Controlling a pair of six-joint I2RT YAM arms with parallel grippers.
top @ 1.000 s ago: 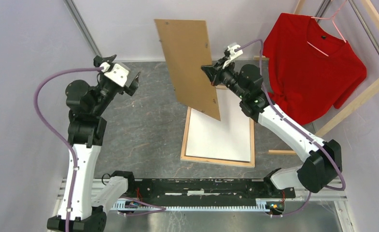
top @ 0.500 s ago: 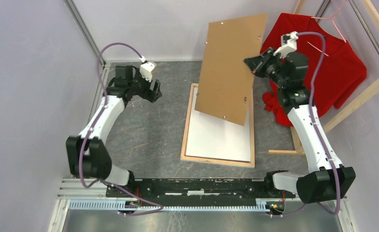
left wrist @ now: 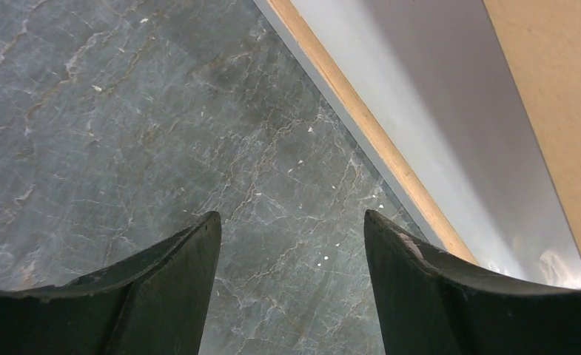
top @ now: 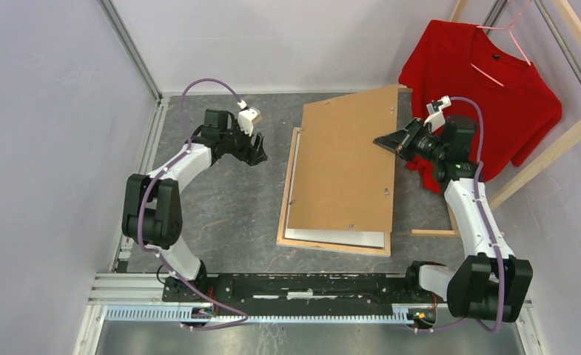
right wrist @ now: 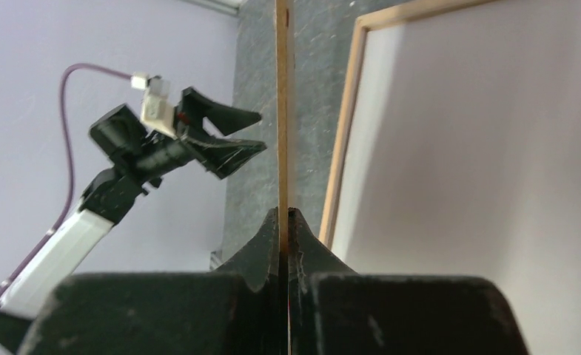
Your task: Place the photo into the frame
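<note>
The frame (top: pixel 332 248) lies flat on the grey table, bare-wood side up. A plain white sheet (top: pixel 336 237), the photo with its print side hidden, lies inside it. My right gripper (top: pixel 382 140) is shut on the right edge of a brown hardboard sheet (top: pixel 346 166) and holds it low and nearly flat over the frame, covering most of the white sheet. In the right wrist view the board's thin edge (right wrist: pixel 281 111) runs up from the shut gripper (right wrist: pixel 286 214). My left gripper (top: pixel 260 154) is open and empty above the table, just left of the frame's left rail (left wrist: pixel 361 118).
A red shirt (top: pixel 487 81) hangs on a bare-wood rack (top: pixel 546 155) at the back right, close behind my right arm. A wood foot of the rack lies right of the frame. Grey walls stand on the left and at the back.
My right gripper has swung the hardboard from steeply tilted down to nearly flat over the frame. My left arm has reached right, toward the frame's upper left corner.
</note>
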